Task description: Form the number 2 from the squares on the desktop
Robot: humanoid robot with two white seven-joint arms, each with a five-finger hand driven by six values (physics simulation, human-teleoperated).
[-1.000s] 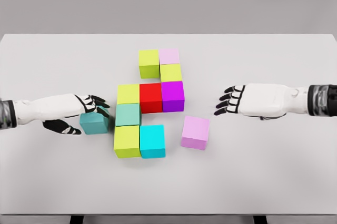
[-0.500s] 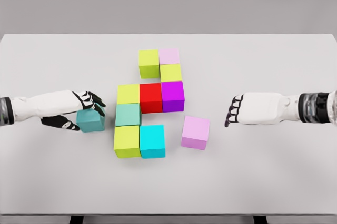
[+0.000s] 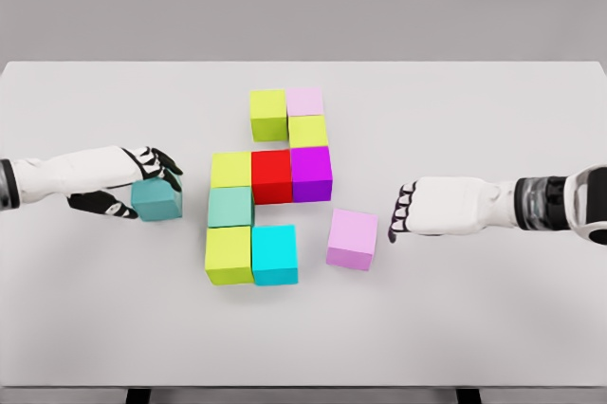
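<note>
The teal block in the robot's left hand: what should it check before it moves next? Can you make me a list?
1. Left hand has the teal block: ok, fingers curl over its top, thumb below on its left.
2. Teal block clear of the mint block: ok, a gap shows between them.
3. Right hand out of the way: ok, it holds nothing and sits right of the loose pink block.
4. Bottom row of the 2 finished: not ok, the pink block stands apart from the cyan block.
5. Teal block lifted off the table: cannot tell.
</note>
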